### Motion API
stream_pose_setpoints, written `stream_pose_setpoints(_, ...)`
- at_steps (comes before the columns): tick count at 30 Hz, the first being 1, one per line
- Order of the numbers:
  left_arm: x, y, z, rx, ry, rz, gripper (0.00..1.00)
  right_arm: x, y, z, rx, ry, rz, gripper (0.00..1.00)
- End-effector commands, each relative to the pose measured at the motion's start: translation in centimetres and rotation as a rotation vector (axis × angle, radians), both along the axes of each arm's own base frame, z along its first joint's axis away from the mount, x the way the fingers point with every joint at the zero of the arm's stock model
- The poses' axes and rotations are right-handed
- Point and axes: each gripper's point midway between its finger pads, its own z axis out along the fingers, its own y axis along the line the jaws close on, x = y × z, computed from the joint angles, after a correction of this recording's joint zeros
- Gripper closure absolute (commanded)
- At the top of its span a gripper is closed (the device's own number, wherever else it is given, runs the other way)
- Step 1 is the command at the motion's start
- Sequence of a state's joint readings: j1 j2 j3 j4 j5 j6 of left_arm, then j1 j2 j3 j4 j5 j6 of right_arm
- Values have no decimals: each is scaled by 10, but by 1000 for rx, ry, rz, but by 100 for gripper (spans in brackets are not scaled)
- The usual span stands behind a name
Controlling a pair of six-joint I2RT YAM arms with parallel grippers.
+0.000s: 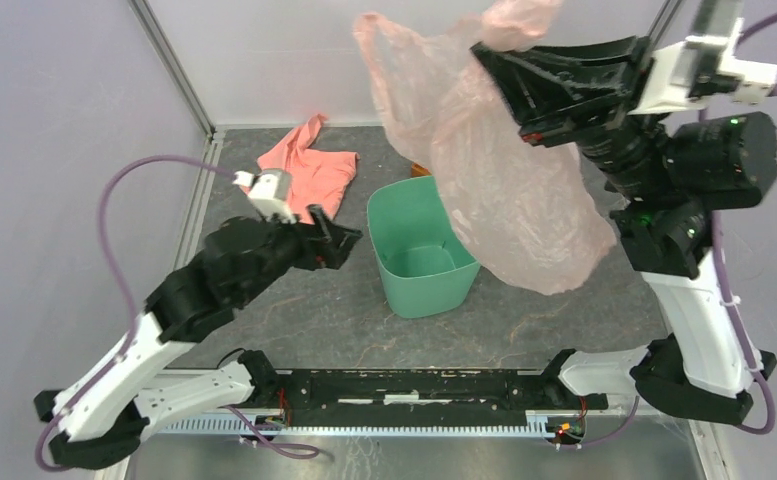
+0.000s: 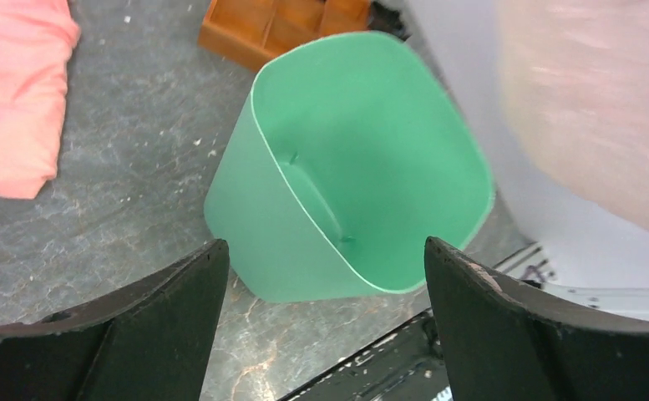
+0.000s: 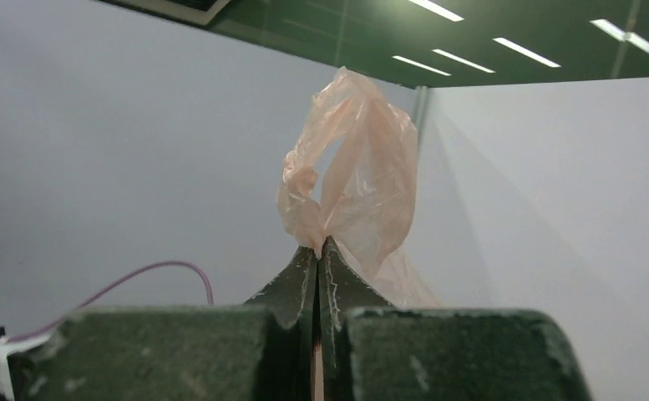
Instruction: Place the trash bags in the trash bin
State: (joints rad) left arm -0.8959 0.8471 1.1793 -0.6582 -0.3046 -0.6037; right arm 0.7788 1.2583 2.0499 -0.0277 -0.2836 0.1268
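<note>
The mint-green trash bin [image 1: 419, 250] stands upright in the middle of the table; it also shows in the left wrist view [image 2: 362, 159], its inside bare. My right gripper [image 1: 489, 55] is raised high at the back right and shut on the translucent pale pink trash bag [image 1: 509, 190], which hangs down beside and above the bin's right rim. In the right wrist view the bag [image 3: 350, 180] bunches above the closed fingertips [image 3: 318, 247]. My left gripper [image 1: 349, 240] is open and empty, just left of the bin; its jaws stand wide apart [image 2: 325, 251].
A salmon-pink cloth [image 1: 309, 170] lies at the back left, also in the left wrist view [image 2: 12, 92]. An orange compartment tray [image 2: 283, 25] sits behind the bin. Grey enclosure walls and metal posts ring the table. The black base rail [image 1: 414, 385] runs along the near edge.
</note>
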Motion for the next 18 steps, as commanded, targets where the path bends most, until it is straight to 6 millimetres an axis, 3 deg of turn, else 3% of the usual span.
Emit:
stream_pose_setpoints(1, -26, 20, 32, -101, -40, -33, 6, -34, 21, -5, -72, -175, 170, 99)
stream_pose_setpoints(3, -35, 30, 49, -143, -81, -45, 3, -27, 32, -30, -117, -176, 171, 100)
stream_pose_setpoints(6, -46, 47, 85, -216, -152, -36, 0, 3, 32, -70, -171, -85, 43, 100)
stream_pose_setpoints(8, -45, 63, 106, -273, -179, 35, 0, 8, 27, -87, -180, -43, 14, 100)
stream_pose_setpoints(11, -27, 84, 120, -309, -158, 219, 0, -8, 24, -102, -198, -72, 55, 100)
stream_pose_setpoints(18, 20, 73, 130, -243, -185, 400, 0, -40, 15, -110, -248, -114, 139, 100)
